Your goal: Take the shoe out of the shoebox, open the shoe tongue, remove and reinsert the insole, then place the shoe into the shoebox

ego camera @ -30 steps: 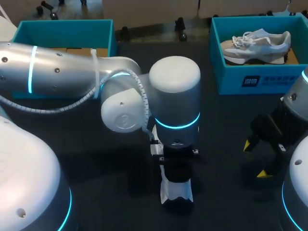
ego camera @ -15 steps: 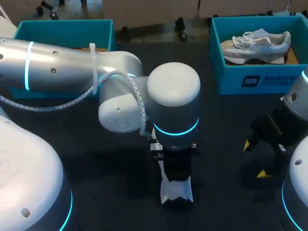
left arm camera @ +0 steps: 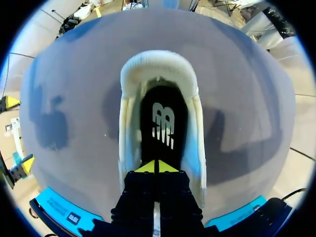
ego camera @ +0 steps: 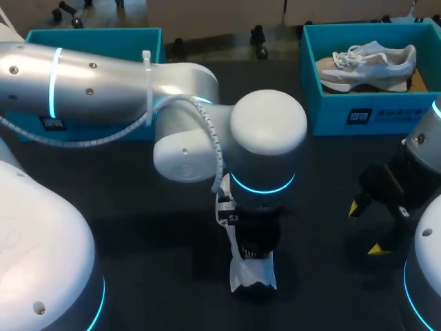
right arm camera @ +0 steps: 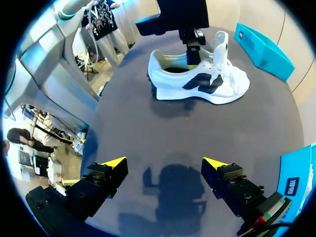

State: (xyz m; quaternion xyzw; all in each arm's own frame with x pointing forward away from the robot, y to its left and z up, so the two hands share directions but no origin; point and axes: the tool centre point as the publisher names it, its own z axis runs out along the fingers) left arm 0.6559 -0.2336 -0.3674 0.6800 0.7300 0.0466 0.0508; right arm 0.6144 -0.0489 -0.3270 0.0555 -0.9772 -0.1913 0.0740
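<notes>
— Head view first: where is the shoe [ego camera: 253, 274]?
— On the table [ego camera: 324, 172], midway along the near edge. It is mostly hidden under the wrist of the left arm [ego camera: 103, 83], which stands straight over it.
— And the left fingers [left arm camera: 148, 168]?
— Together, tips touching, down inside the shoe's opening on the black insole [left arm camera: 163, 123]. Whether they pinch the insole, I cannot tell.
— The tongue [right arm camera: 220, 44]?
— Upright in the right wrist view, just beside those fingers. The shoe stands on its sole.
— Right fingers [right arm camera: 111, 163]?
— Wide apart, holding nothing, above the table near the right edge, well apart from the shoe.
— The shoebox [ego camera: 324, 110]?
— At the far right corner, with a second shoe [ego camera: 365, 65] in it.
</notes>
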